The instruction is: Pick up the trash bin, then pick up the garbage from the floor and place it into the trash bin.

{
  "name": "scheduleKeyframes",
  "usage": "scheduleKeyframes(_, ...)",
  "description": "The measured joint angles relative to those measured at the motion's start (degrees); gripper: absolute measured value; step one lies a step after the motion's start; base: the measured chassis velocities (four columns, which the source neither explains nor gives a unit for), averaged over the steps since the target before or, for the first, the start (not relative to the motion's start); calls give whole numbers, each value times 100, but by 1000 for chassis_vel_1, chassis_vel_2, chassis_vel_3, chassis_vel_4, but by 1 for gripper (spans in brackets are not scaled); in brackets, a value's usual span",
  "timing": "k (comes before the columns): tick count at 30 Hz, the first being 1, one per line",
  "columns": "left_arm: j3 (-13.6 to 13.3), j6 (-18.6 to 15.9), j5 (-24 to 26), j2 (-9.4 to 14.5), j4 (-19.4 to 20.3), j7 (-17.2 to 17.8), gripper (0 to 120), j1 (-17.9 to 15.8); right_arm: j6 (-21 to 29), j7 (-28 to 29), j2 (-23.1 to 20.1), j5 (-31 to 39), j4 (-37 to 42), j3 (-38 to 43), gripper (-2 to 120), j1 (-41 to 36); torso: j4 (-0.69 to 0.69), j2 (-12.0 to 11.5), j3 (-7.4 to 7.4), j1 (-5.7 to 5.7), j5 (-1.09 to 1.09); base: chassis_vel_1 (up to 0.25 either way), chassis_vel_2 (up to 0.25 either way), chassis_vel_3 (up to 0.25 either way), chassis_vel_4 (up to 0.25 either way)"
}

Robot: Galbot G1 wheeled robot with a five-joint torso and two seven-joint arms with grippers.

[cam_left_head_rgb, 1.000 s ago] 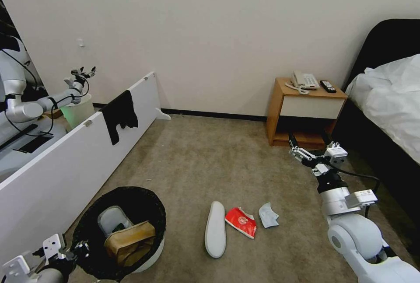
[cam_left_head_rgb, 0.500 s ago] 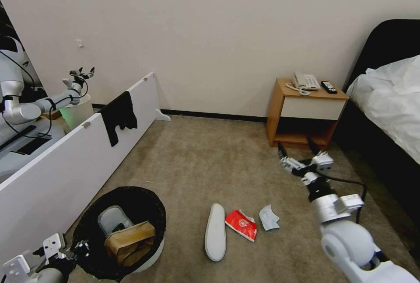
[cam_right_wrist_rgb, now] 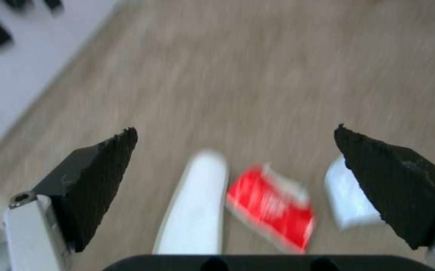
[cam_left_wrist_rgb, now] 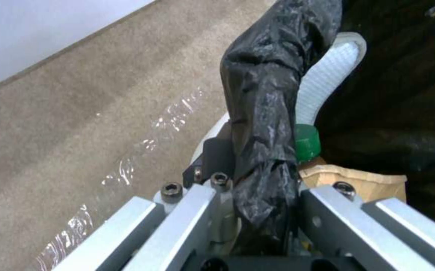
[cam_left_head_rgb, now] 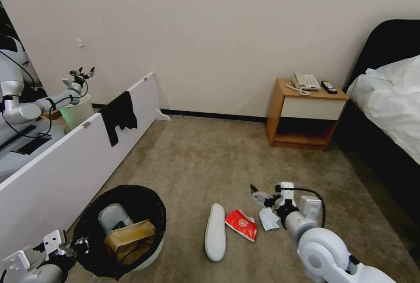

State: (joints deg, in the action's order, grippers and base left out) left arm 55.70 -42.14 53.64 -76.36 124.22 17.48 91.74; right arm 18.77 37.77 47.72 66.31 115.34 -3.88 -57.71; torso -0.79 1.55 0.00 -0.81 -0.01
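right gripper hovering over floor litter

the right gripper (cam_right_wrist_rgb: pixel 235 150), jaws spread wide, is hanging just above the white slipper (cam_left_head_rgb: pixel 215 229), red packet (cam_left_head_rgb: pixel 241 222) and pale-blue mask (cam_left_head_rgb: pixel 268 218), with open carpet (cam_left_head_rgb: pixel 210 160) beyond. the left gripper (cam_left_wrist_rgb: pixel 257 195) is pinching the trash bin (cam_left_head_rgb: pixel 120 230) at its bag-covered rim.

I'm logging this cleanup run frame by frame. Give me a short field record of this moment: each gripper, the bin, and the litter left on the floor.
left gripper: shut on the trash bin rim
right gripper: open, above the litter
bin contents: white slipper, brown paper bag, green-capped bottle
on carpet: white slipper, red packet, pale-blue mask
order, robot's left to right: slipper, packet, mask
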Motion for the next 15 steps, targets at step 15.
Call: scheduleKeyframes(15,-84,0,-71,11,-146,-81,1,-72,720,754,409,887,-981,-1124,100,627,-2,0,-1,0,0,0,0,0,0)
